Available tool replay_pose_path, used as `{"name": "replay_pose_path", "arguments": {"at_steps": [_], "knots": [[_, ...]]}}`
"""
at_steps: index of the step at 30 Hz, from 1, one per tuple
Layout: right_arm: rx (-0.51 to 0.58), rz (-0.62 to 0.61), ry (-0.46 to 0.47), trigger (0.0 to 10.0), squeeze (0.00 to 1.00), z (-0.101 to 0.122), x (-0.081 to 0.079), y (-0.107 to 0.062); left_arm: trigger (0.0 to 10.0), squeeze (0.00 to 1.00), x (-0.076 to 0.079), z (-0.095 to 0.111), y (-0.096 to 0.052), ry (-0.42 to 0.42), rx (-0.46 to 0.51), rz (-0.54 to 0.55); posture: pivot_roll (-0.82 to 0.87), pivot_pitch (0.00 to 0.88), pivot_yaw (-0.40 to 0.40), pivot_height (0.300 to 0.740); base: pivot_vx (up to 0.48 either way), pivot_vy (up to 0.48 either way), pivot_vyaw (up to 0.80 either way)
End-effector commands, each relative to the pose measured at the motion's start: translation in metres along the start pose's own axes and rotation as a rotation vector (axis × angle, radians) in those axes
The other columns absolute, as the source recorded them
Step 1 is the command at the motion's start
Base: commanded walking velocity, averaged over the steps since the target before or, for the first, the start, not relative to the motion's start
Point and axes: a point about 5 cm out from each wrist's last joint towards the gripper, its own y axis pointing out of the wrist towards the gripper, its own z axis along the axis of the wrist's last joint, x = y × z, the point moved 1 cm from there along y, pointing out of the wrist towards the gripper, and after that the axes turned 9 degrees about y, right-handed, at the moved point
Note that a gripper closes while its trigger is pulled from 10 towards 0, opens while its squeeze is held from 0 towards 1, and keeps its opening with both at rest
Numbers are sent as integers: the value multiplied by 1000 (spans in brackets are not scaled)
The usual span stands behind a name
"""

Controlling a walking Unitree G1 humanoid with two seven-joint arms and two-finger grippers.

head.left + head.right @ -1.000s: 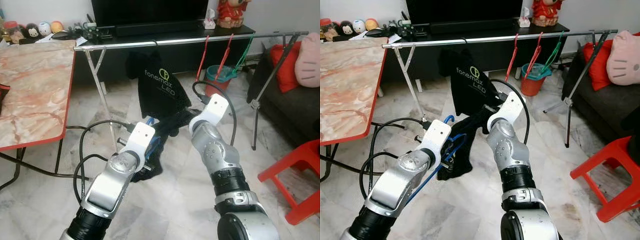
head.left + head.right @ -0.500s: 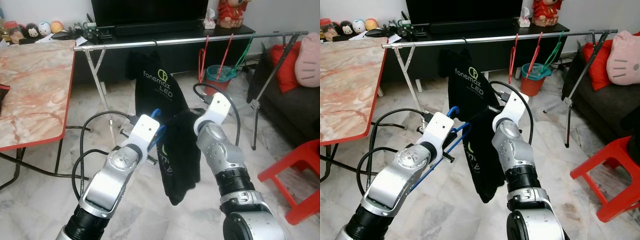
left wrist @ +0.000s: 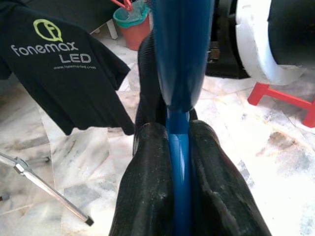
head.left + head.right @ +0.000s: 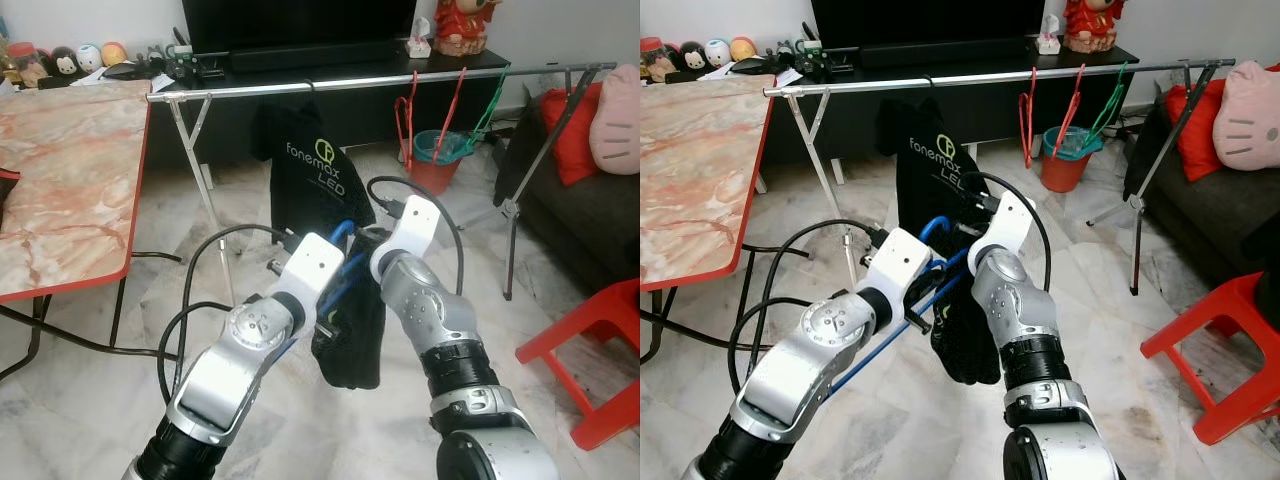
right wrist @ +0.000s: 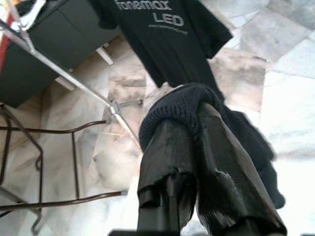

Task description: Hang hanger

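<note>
My left gripper [image 3: 177, 132] is shut on a blue hanger [image 3: 180, 73], whose hook [image 4: 344, 233] rises between my two wrists. My right gripper [image 5: 191, 117] is shut on the knitted collar of a black garment [image 4: 350, 340]. The garment hangs bunched below both grippers, over the floor. The two grippers are close together, well below and in front of the silver drying rail [image 4: 350, 83]. A black printed T-shirt [image 4: 315, 180] hangs on that rail, and two red hangers [image 4: 405, 110] and a green hanger [image 4: 490, 105] hang bare further right.
A marble-topped table with a red edge [image 4: 60, 180] stands at the left. A red plastic stool [image 4: 590, 350] and a dark sofa [image 4: 580, 215] are at the right. A red bucket [image 4: 435, 160] sits behind the rail. Black cables [image 4: 190, 320] trail over the tiled floor.
My left gripper has moved right and up with the blue hanger, close to my right gripper. The black garment, hanging long half a second ago, now bunches shorter between them.
</note>
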Motion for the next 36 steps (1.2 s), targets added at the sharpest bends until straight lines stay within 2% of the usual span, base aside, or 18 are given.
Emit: {"name": "replay_pose_path", "arguments": {"at_steps": [1, 6, 11, 13, 20, 22, 26, 36], "knots": [[29, 45, 12, 10000, 0, 8, -12, -5, 10000, 0, 1, 6, 0, -4, 40, -6, 22, 0, -32, 740, 0, 0, 0], [-7, 95, 81, 10000, 0, -2, -27, -13, 10000, 0, -2, 3, 2, -13, 36, 4, 23, 0, -33, 740, 0, 0, 0], [-47, 123, 91, 10000, 0, -13, -35, -19, 10000, 0, 6, 1, 2, -10, 31, -61, 21, 0, -32, 740, 0, 0, 0], [-69, 140, 113, 10000, 0, -16, -40, -23, 10000, 0, 9, -5, 3, 4, -1, -69, 22, 0, -34, 740, 0, 0, 0], [-125, 169, 146, 10000, 0, -27, -46, -33, 10000, 0, 2, -23, 6, -9, -121, -21, 19, 0, -33, 740, 0, 0, 0], [-137, 168, 152, 10000, 0, -30, -46, -37, 10000, 0, -6, -29, 7, -20, -167, 43, 20, 0, -31, 740, 0, 0, 0], [-153, 167, 152, 10000, 0, -35, -47, -46, 10000, 0, -19, -34, 7, -30, -202, 136, 18, 0, -30, 740, 0, 0, 0], [-167, 152, 160, 10000, 0, -39, -47, -59, 10000, 0, -45, -34, 10, -94, -215, 345, 12, 0, -27, 740, 0, 0, 0]]}}
